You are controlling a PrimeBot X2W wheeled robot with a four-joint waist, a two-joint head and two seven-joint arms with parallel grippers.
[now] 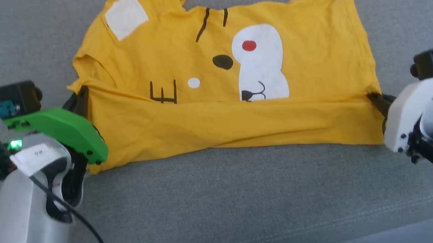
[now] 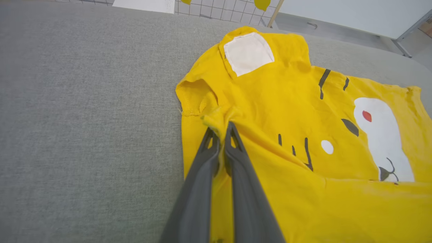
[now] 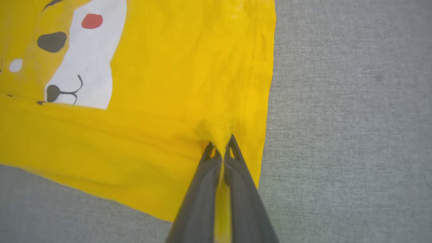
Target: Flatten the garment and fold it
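— Fingers (image 2: 202,175) on the left gripper (image 2: 221,130): what state?

— Pressed together, pinching a small pleat of the mustard-yellow cotton T-shirt (image 1: 316,55) at its sleeve end. Right gripper (image 3: 221,145) likewise: both dark fingers clamped on a bunch of cloth just inside the hem edge.

— Where does the shirt lie?

— Spread sideways on the grey woven fabric surface (image 1: 226,203), print side up. Its near long edge is turned over, so a plain yellow band runs between the two grippers and covers the bottom of the white printed patch (image 1: 261,62).

— Step in hand, by your reading?

— A lengthwise fold, judged from that band. Not yet laid flat: there are creases along it.

— What could go wrong?

— Three things. Each pinch takes only a little cloth, so a hard pull apart could slip one end free and drop the band crooked. Uneven travel of the two arms would skew the fold line, which already slants in the head view. And the crumpled near sleeve (image 2: 195,98) beside the left fingertips could get trapped under the fold, leaving a lump.
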